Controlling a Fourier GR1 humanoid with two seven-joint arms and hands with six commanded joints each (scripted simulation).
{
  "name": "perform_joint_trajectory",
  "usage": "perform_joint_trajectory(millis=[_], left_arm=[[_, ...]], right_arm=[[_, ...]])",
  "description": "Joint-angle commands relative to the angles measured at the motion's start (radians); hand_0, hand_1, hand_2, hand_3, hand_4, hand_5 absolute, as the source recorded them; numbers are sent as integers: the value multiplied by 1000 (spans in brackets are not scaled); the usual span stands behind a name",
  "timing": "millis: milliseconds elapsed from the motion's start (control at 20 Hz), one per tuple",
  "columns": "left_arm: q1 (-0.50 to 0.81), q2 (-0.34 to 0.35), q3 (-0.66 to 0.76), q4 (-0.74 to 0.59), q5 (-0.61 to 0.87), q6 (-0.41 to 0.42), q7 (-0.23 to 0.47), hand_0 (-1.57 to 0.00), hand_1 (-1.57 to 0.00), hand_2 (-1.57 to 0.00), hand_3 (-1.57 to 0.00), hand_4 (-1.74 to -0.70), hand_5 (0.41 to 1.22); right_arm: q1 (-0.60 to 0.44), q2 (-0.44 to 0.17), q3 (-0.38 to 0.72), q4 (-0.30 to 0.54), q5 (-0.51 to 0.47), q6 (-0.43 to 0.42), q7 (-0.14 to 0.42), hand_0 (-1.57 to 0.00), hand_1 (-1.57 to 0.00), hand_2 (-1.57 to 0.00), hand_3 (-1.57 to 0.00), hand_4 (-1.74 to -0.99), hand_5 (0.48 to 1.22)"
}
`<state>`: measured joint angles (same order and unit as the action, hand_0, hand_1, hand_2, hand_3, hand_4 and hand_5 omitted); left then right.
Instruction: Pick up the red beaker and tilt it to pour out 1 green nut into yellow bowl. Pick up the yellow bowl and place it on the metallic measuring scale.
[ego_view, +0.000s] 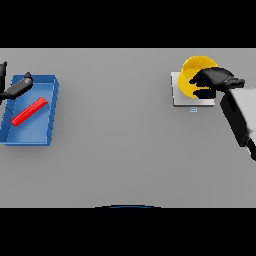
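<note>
While resting on the metallic measuring scale (192, 98) at the far right of the grey surface (125, 150), the yellow bowl (192, 75) looks already delivered, so the second half of the task appears close to finished. Gripped at its near right rim by the right hand (212, 80), dark fingers (200, 82) curled over the edge and clamped on the bowl. Judged remaining: loosen that hold and draw the arm away. No green nut discernible inside the bowl, since the hand hides much of the interior; cannot confirm the pour.

Far across on the left, lying in a blue tray (52, 107), a red beaker (29, 111), flat on its side and slanted diagonally, well apart from the bowl. Hovering at the tray's upper left corner, the left hand (17, 87), fingers extended and relaxed, holding nothing.

Bowl: round, smooth, glossy-looking yellow wall, open at the top. Scale: flat, pale, square slab with a small bluish mark at its near edge, matte rather than shiny. Beaker: slim, elongated, uniformly red, no visible markings. Tray: rectangular, shallow, raised walls, even blue finish. Surface: plain, featureless grey.
</note>
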<state>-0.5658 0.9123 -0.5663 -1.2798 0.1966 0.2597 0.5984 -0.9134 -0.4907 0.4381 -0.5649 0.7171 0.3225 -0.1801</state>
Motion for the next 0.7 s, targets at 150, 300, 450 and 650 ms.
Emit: perform_joint_trajectory(millis=[150, 300, 450, 650], left_arm=[[-8, -6, -6, 11, -6, -6, 3, 1, 1, 1, 1, -805, 740], [-17, -10, 3, 36, -2, -11, -13, 1, 1, 1, 1, -810, 739], [-28, -21, 1, 43, -3, -12, -4, 1, 1, 1, 1, -809, 736], [-32, -27, 1, 41, 1, -10, -2, 1, 1, 1, 1, -821, 734]], right_arm=[[-20, 3, -2, 27, 1, 17, -2, -499, -443, -597, -635, -1425, 851], [-35, -3, 4, 57, 10, 17, -47, -255, -226, -390, -541, -1385, 780], [-40, -3, 16, 70, 21, 19, -72, -130, -115, -244, -442, -1346, 746], [-48, 6, 28, 93, 36, 21, -68, -53, -47, -115, -348, -1308, 733]])
